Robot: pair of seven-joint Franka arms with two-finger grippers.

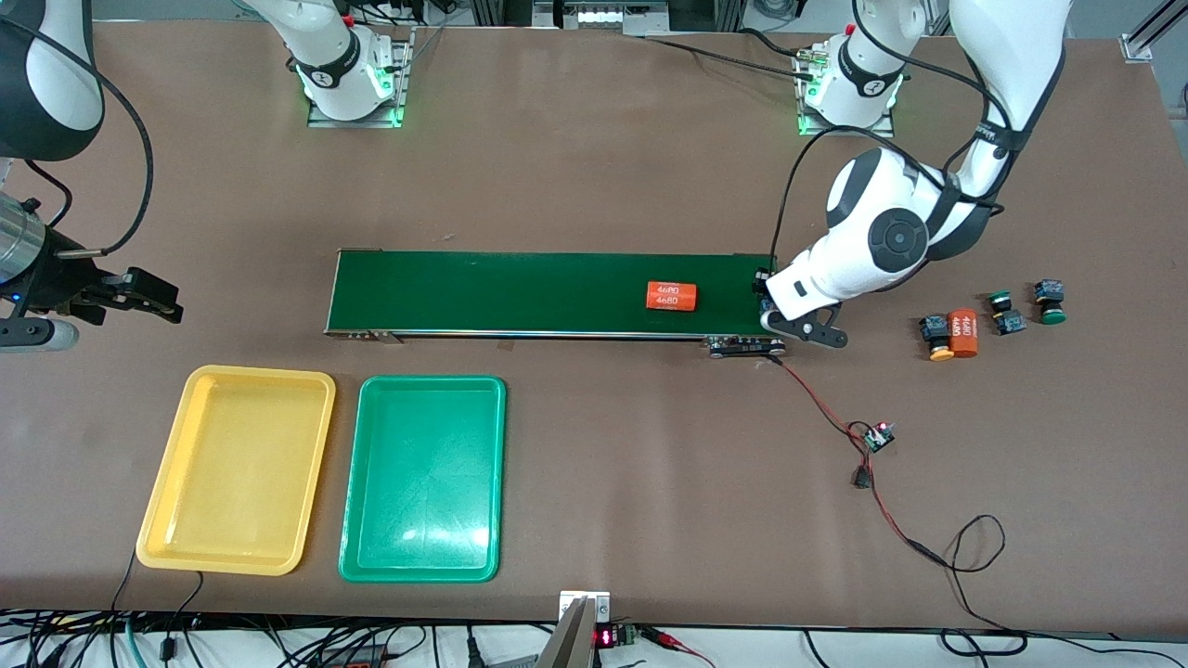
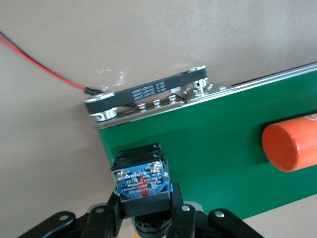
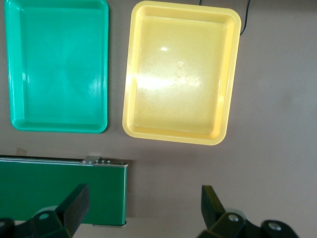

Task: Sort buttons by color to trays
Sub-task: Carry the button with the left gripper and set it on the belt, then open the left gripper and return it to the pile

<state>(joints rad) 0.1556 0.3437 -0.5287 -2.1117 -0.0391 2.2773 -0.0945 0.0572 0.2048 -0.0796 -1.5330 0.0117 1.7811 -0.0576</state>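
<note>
My left gripper (image 1: pixel 767 299) is shut on a button (image 2: pixel 141 178) with a black-blue body, held over the conveyor belt's end nearest the left arm; a sliver of yellow shows under it, and its cap is mostly hidden. It shows in the left wrist view (image 2: pixel 145 206). One yellow-orange button (image 1: pixel 937 337) and two green buttons (image 1: pixel 1003 312) (image 1: pixel 1052 302) lie on the table toward the left arm's end. The yellow tray (image 1: pixel 237 468) and green tray (image 1: pixel 422 478) lie side by side, nearer the front camera than the belt, both bare. My right gripper (image 1: pixel 139 299) waits open and empty (image 3: pixel 143 208).
The long dark green conveyor belt (image 1: pixel 520 292) carries an orange 4680 cylinder (image 1: pixel 671 296). A second orange cylinder (image 1: pixel 964 333) lies beside the yellow-orange button. A red-black wire with a small circuit board (image 1: pixel 877 436) runs from the belt's end toward the table's front edge.
</note>
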